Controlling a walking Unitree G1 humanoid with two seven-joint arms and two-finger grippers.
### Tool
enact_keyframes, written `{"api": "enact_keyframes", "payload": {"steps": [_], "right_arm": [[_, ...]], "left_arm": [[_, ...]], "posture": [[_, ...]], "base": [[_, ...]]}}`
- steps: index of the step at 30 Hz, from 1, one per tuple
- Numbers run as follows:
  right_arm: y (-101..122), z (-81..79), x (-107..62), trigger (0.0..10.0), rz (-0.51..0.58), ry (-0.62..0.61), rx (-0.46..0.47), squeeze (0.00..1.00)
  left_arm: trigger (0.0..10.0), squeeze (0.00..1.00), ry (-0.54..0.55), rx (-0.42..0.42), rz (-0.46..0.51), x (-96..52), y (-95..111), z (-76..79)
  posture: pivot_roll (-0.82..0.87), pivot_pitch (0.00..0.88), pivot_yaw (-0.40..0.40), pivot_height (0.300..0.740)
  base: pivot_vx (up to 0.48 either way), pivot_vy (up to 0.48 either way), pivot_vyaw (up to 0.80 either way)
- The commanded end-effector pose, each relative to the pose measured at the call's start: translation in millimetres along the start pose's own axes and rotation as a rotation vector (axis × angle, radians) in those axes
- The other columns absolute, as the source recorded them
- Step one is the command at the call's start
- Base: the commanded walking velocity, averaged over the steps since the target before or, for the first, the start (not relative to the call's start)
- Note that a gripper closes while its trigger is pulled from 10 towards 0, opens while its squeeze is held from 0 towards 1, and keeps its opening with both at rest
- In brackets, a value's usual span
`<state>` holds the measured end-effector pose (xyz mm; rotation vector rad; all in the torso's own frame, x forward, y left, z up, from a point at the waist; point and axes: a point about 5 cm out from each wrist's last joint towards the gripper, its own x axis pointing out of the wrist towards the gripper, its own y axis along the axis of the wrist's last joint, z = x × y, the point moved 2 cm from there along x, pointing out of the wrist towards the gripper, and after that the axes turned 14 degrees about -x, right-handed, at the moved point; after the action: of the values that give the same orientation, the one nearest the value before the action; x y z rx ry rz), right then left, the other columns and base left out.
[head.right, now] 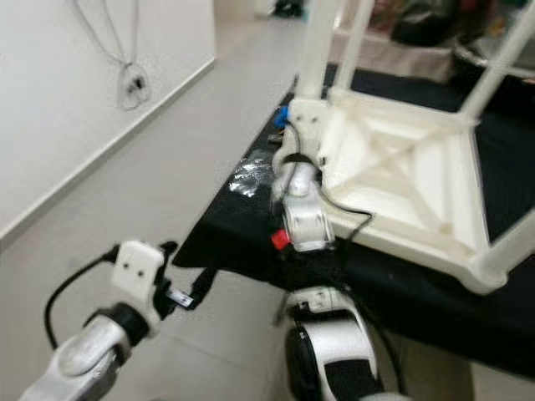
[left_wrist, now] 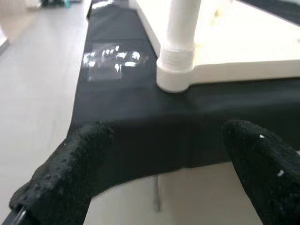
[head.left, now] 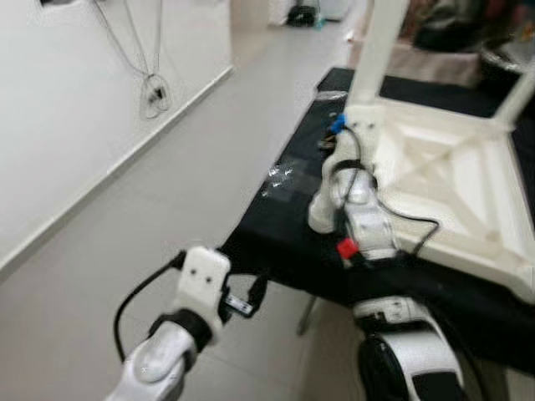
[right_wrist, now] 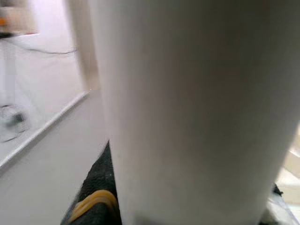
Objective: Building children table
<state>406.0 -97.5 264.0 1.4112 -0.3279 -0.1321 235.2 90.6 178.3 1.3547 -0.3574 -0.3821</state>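
A white children's table [head.left: 443,167] lies upside down on a black-covered surface [head.left: 284,225], its legs pointing up. My right gripper [head.left: 340,140] reaches to the table's near-left corner, partway up an upright white leg [head.left: 378,50]. In the right wrist view this leg [right_wrist: 197,108] stands very close between the fingers, which look shut on it. My left gripper [head.left: 255,294] hangs open and low beside the surface's near-left edge, holding nothing. Its black fingers [left_wrist: 70,173] are spread wide, facing a corner socket with a leg [left_wrist: 177,65] screwed in.
A crinkled clear plastic wrap [head.left: 280,177] lies on the black cover left of the table. The white wall [head.left: 75,125] with hanging cables [head.left: 155,92] runs along the left, and pale floor [head.left: 192,192] lies between it and the surface. Dark clutter sits at the far back.
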Motion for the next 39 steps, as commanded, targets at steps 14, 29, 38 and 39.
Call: {"api": "enact_keyframes", "payload": {"steps": [14, 29, 38, 39], "right_arm": [[-27, -19.2, -25.1, 10.0, -0.362, -0.516, -0.068, 0.0], [-26, -17.9, -31.6, 10.0, -0.431, -0.677, 0.051, 0.0], [-34, -12.4, -33.9, 10.0, -0.458, -0.702, 0.096, 0.0], [-34, -12.4, -33.9, 10.0, -0.458, -0.702, 0.096, 0.0]], "left_arm": [[10.0, 0.0, 0.026, -0.011, -0.025, -4.3, -8, -0.8], [10.0, 0.0, 0.032, -0.011, -0.045, -10.4, -11, -0.1], [10.0, 0.0, 0.023, -0.012, -0.043, -8.2, -12, 2.7], [10.0, 0.0, 0.023, -0.012, -0.043, -8.2, -12, 2.7]], "posture": [[0.2, 0.183, -0.116, 0.74], [0.22, 0.186, -0.113, 0.74], [0.21, 0.183, -0.109, 0.74], [0.21, 0.183, -0.109, 0.74]], "base": [[0.0, 0.0, 0.0], [0.0, 0.0, 0.0], [0.0, 0.0, 0.0], [0.0, 0.0, 0.0]]}}
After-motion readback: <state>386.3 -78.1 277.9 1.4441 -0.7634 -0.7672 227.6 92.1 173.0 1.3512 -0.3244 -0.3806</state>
